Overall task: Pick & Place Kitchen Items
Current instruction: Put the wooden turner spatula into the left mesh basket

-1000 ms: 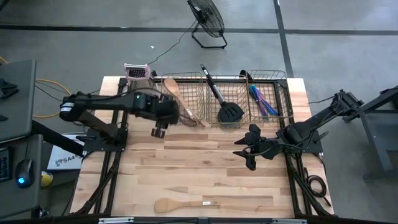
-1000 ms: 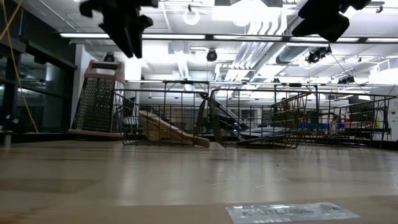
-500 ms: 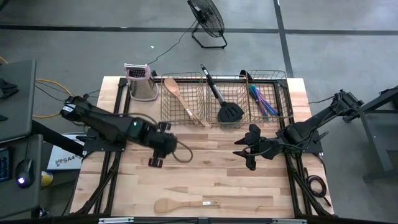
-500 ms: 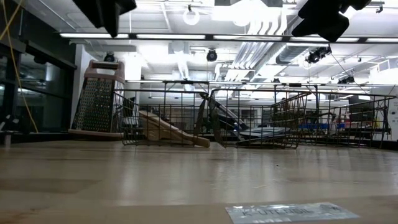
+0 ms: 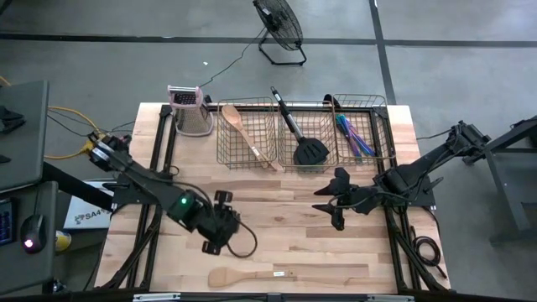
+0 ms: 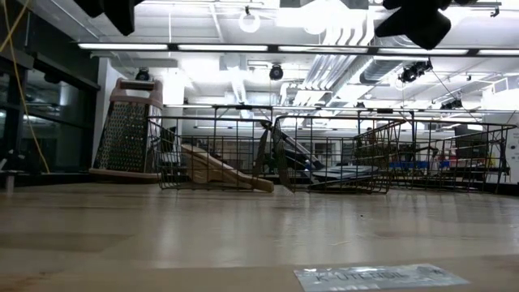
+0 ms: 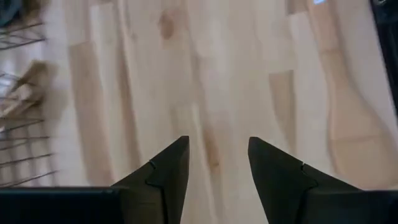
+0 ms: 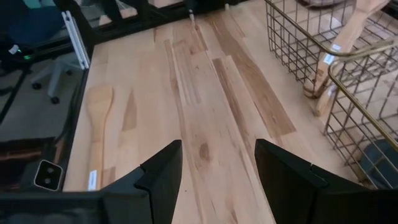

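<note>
A light wooden spatula point(image 5: 243, 275) lies flat on the table near its front edge; it also shows in the left wrist view point(image 7: 348, 124) and the right wrist view point(image 8: 98, 124). My left gripper point(image 5: 220, 236) is open and empty above the table, just on the far side of the spatula. My right gripper point(image 5: 329, 205) is open and empty above the table's right half. A wooden spoon point(image 5: 243, 134), a black spatula point(image 5: 300, 138) and blue-purple cutlery point(image 5: 354, 136) lie in three wire baskets at the far edge.
A metal box grater with a pink top point(image 5: 189, 109) stands left of the baskets point(image 5: 252, 102) at the far edge. The bare wooden tabletop point(image 5: 277, 226) lies between the baskets and the spatula. A fan point(image 5: 281, 29) stands on the floor beyond the table.
My left gripper has gone from beside the left basket toward the table's near edge, ending just short of the wooden spatula. Its fingers stay open. My right arm has kept still.
</note>
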Tool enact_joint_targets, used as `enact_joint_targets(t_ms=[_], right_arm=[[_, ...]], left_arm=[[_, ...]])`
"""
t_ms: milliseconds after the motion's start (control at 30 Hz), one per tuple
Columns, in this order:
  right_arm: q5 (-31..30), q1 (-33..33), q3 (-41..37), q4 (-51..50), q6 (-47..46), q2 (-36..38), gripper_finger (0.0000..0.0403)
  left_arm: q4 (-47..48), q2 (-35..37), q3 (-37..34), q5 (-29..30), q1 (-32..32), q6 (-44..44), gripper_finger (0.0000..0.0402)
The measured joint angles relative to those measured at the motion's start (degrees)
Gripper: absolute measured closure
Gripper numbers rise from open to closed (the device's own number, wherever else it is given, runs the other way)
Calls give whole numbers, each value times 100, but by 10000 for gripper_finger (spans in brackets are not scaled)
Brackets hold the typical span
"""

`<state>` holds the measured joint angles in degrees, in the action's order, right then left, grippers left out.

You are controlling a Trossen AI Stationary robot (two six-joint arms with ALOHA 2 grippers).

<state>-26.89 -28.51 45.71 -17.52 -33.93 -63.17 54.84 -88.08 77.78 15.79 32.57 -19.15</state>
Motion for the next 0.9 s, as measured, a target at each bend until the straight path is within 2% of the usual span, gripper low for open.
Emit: enact_joint_targets(t_ms=[233, 467, 567, 800, 900], right_arm=[[274, 0, 0, 44, 66, -1, 208], [339, 0, 0, 42, 122, -1, 208], [553, 1, 1, 43, 279, 0, 208], [1063, 0, 2, 28, 442, -1, 208], [1245, 0, 2, 20, 555, -1, 208]], left_arm=[[-519, -566, 1, -268, 269, -516, 240], [-1101, -1127, 9, -637, 458, -1420, 240], [-1393, -1294, 2, -836, 505, -1715, 240], [-1946, -1507, 2, -901, 534, -1823, 240], [-2136, -1601, 2, -951, 528, -1905, 228]])
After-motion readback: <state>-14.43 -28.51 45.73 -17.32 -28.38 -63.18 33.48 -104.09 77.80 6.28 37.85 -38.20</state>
